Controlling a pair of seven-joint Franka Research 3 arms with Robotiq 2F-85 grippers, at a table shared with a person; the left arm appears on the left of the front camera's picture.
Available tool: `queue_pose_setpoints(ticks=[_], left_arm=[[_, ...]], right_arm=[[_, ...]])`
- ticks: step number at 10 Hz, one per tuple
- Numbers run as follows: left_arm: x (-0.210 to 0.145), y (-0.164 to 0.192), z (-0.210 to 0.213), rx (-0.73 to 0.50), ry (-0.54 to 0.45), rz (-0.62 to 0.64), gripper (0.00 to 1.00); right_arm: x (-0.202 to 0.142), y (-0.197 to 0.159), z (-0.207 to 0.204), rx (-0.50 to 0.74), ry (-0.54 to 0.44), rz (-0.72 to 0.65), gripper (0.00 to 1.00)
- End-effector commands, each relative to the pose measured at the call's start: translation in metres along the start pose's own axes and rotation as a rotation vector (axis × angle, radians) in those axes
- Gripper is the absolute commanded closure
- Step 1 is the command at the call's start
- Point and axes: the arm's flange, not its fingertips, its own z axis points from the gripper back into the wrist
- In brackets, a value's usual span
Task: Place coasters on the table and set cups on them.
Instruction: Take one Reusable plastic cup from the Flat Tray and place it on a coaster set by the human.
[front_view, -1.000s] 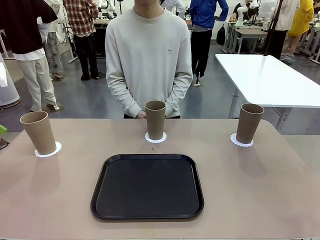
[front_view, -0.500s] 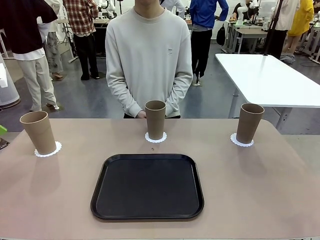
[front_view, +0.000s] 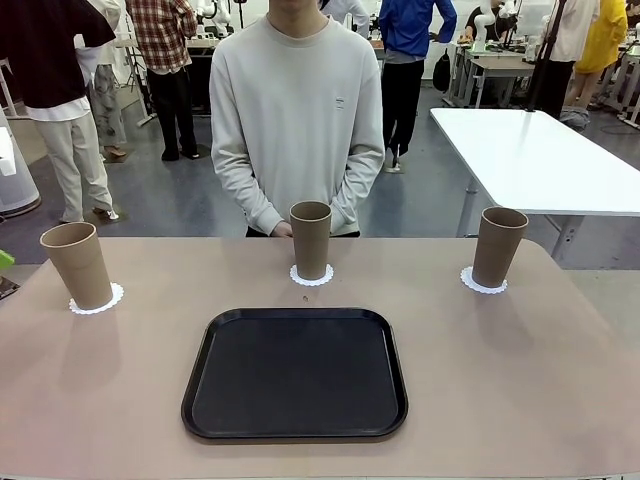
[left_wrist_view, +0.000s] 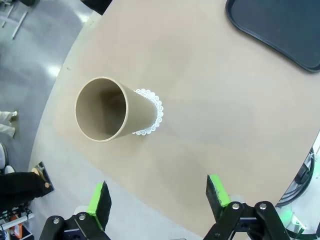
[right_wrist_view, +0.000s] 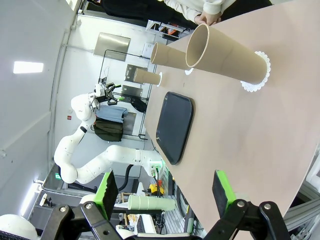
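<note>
Three cups, front view: left cup, middle cup and right cup each upright on a coaster along the table's far edge; task looks complete.
Tray, front view: black, empty, near the table's near edge.
Left wrist view: left gripper wide, holding nothing, apart from the left cup; cup empty.
Right wrist view: right gripper wide, empty, apart from the right cup.
</note>
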Motion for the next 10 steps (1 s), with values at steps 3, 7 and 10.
queue_pose_setpoints(ticks=[3,7,10], left_arm=[[-0.002,-0.003,0.029,-0.566,-0.208,0.520,0.00],[-0.016,-0.010,0.040,-0.741,-0.401,0.748,0.00],[-0.021,-0.006,0.042,-0.769,-0.373,0.718,0.00]], right_arm=[[0.000,0.001,-0.002,-0.001,-0.011,0.002,0.00],[0.000,0.001,-0.002,-0.001,-0.011,0.002,0.00],[0.000,0.001,-0.002,-0.001,-0.011,0.002,0.00]])
